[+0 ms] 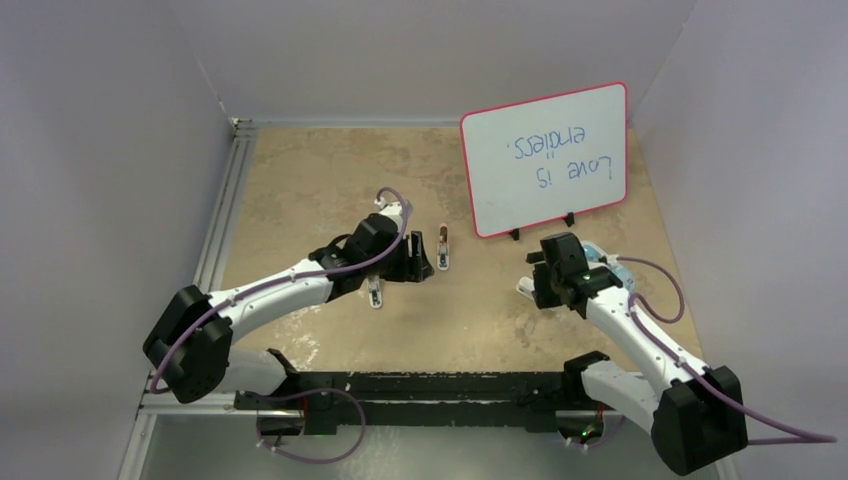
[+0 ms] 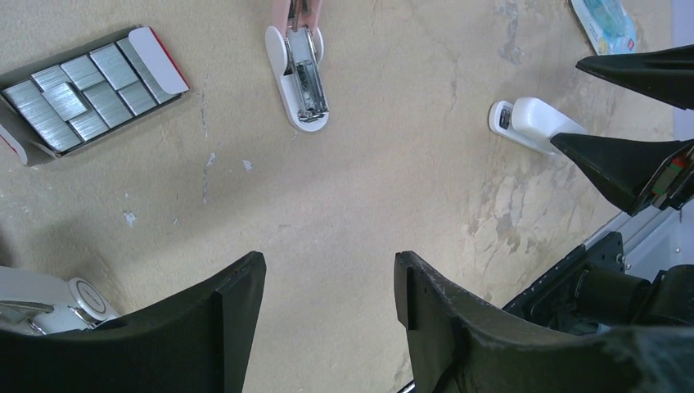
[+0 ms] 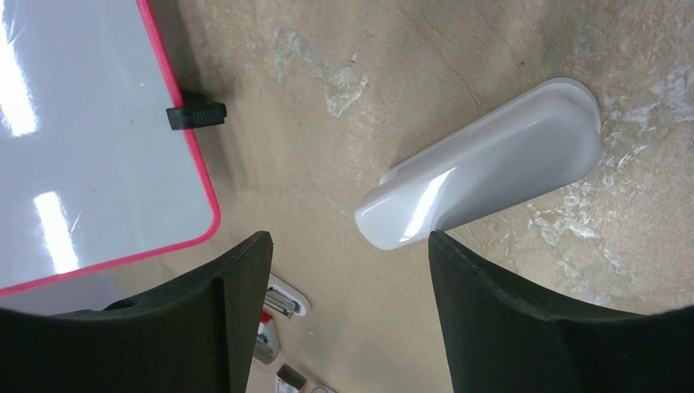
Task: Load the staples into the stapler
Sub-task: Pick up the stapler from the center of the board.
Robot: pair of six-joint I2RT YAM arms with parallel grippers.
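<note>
The staples [image 2: 82,94] are silvery strips packed in a grey tray with red-and-white flaps, at the upper left of the left wrist view. The arm hides them from above. The pink stapler [image 2: 299,70] [image 1: 443,247] lies swung open on its white base, metal channel facing up. My left gripper [image 2: 327,266] [image 1: 418,266] hovers open over bare table, below the stapler and to the right of the tray. My right gripper [image 3: 348,246] [image 1: 530,285] is open and holds nothing. A glossy white oblong piece [image 3: 483,172] [image 2: 532,123] lies just past its fingertips.
A pink-framed whiteboard [image 1: 545,160] [image 3: 82,139] stands at the back right on black feet. A second white object [image 1: 375,292] [image 2: 49,303] lies by the left arm. A blue packet [image 2: 606,20] sits behind the right gripper. The black base rail [image 1: 430,385] runs along the near edge.
</note>
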